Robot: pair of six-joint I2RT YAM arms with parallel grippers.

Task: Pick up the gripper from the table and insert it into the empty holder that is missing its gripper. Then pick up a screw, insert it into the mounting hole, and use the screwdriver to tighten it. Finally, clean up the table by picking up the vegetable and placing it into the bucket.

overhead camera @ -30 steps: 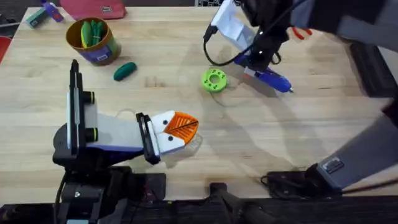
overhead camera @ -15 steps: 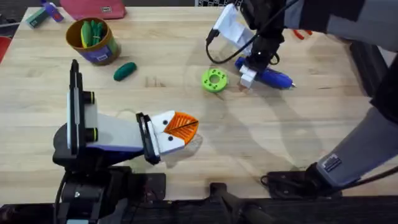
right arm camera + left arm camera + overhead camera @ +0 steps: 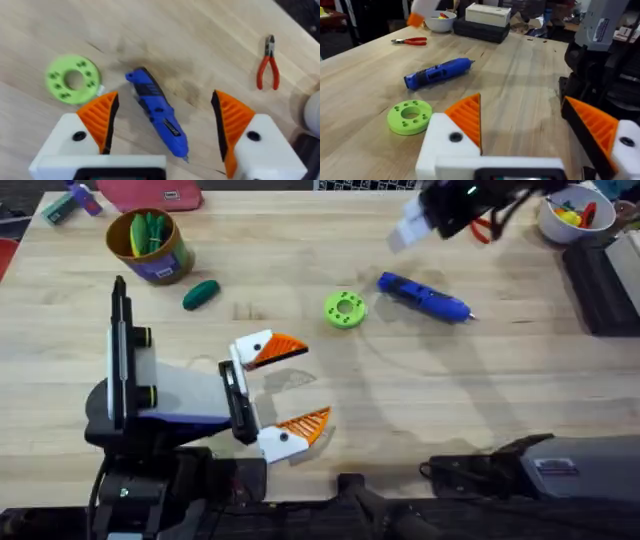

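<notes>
Overhead, we see the left gripper [image 3: 283, 387] low over the near-left part of the tabletop [image 3: 420, 400], its two white fingers with orange ribbed pads spread wide and nothing between them. We see the right gripper [image 3: 415, 225] raised above the far right of the tabletop; from its own wrist view the right gripper's orange-padded fingers [image 3: 100, 120] stand wide apart and empty, hanging above the screwdriver [image 3: 424, 298]. That blue screwdriver lies flat on the wood on its side, right of centre, touched by neither gripper, with its thin metal bit pointing right. Just to its left sits a bright green round disc with holes [image 3: 345, 310], close by but apart from it. We find the vegetable [image 3: 200, 294], dark green and oblong, lying on the tabletop at the far left, just beside the bucket [image 3: 150, 245], not inside it. The bucket stands upright with green items showing against its yellow inside. Red-handled pliers [image 3: 267, 62] lie on the wood beyond the screwdriver, and a white bowl of colourful items [image 3: 570, 215] sits at the far right corner.
</notes>
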